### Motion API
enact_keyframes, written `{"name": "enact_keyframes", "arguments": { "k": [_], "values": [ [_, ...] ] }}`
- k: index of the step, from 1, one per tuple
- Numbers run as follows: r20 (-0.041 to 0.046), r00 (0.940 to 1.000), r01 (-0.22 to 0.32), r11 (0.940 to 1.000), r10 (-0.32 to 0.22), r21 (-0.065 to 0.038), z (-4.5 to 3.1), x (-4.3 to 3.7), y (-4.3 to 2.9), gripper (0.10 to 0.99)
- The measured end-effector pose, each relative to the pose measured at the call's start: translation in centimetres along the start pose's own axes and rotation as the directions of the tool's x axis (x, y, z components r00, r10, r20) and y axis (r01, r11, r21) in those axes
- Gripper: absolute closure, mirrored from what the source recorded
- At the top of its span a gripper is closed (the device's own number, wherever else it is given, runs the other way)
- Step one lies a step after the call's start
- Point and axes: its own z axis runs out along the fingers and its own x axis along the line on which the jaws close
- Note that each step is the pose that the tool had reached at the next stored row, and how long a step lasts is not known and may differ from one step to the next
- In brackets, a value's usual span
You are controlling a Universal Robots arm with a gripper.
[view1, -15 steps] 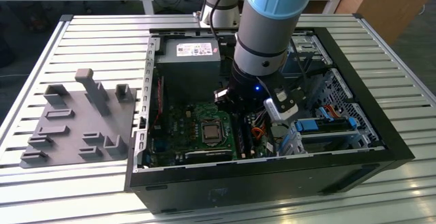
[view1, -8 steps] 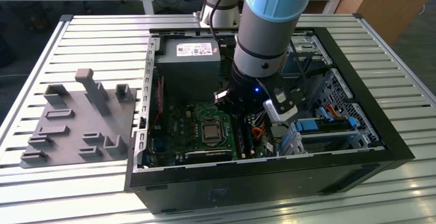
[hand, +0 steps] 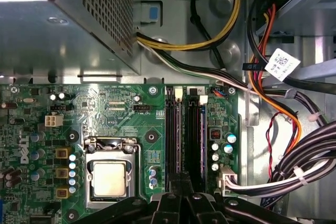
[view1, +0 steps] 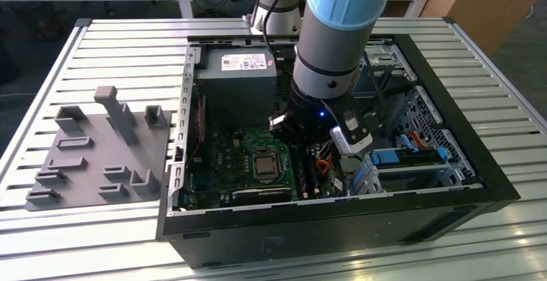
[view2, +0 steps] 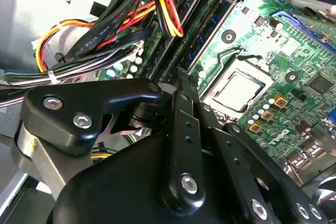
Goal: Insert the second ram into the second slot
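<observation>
My gripper [hand: 181, 181] reaches down into the open computer case [view1: 342, 216] and hovers over the memory slots [hand: 193, 129], beside the processor socket [hand: 109, 178]. Its black fingers [view2: 181, 90] are pressed together, and I see nothing between them. In the second wrist view a long thin blue strip, the second ram [view2: 218, 27], stands on edge in one slot just ahead of the fingertips. I cannot tell whether the fingertips touch it. In the exterior view the arm's wrist [view1: 329, 70] hides the far part of the slots.
The grey power supply [view1: 235, 82] sits at the far end of the case. Bundles of cables [hand: 294, 171] run beside the slots. Light-blue drive-bay clips [view1: 389, 158] lie toward the exterior view's right. A grey parts fixture [view1: 94, 159] rests on the slatted table outside the case.
</observation>
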Motion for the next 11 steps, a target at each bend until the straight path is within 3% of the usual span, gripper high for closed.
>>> {"name": "enact_keyframes", "arguments": {
  "k": [11],
  "values": [
    [0.0014, 1.0000, 0.000, 1.0000, 0.000, -0.001, 0.40, 0.03, -0.01, 0.980]
  ]
}}
